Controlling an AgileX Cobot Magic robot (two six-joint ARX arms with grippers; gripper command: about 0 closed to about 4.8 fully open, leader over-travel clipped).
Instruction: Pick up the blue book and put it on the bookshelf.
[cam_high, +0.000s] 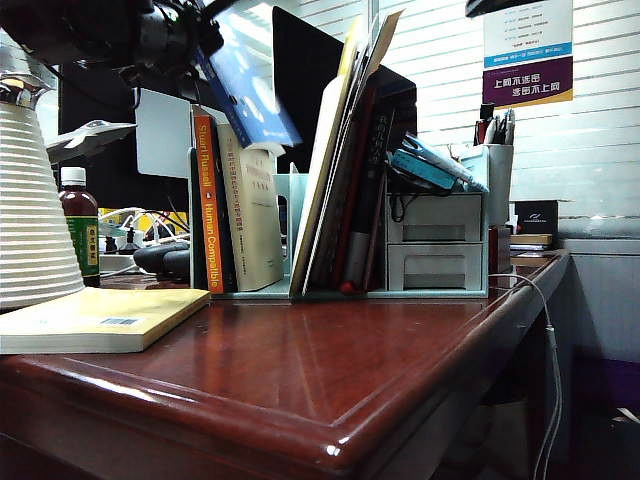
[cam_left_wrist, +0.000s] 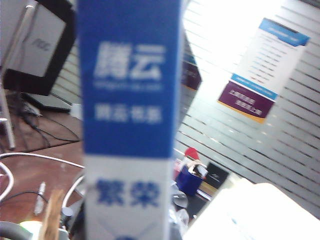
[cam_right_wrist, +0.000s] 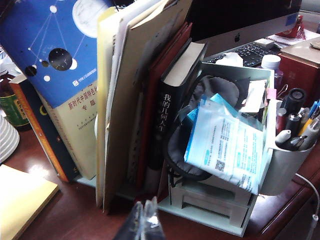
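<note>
- Blue book (cam_high: 250, 95) up in the air, tilted, above the books at the left end of the rack (cam_high: 290, 200); its lower corner just over the cream book (cam_high: 250, 215).
- Left gripper (cam_high: 165, 38) dark, at top left of the exterior view, gripping the blue book by its upper end; book hangs down and to the right from it.
- Left wrist view: blue spine (cam_left_wrist: 129, 75) with white characters fills the middle, close to the camera; fingers not visible there.
- Right wrist view: blue cover (cam_right_wrist: 55, 45) with white ovals and one black oval leans over the orange-spined book (cam_right_wrist: 42, 135) and the cream book.
- Right gripper (cam_right_wrist: 144, 220) clenched, nothing in it, high over the desk (cam_high: 330, 370) in front of the rack, apart from the blue book.
- Counts: one blue book, one rack, one yellow paperback (cam_high: 100, 318) flat on the desk, one two-drawer organizer (cam_high: 435, 245), two grippers.
</note>
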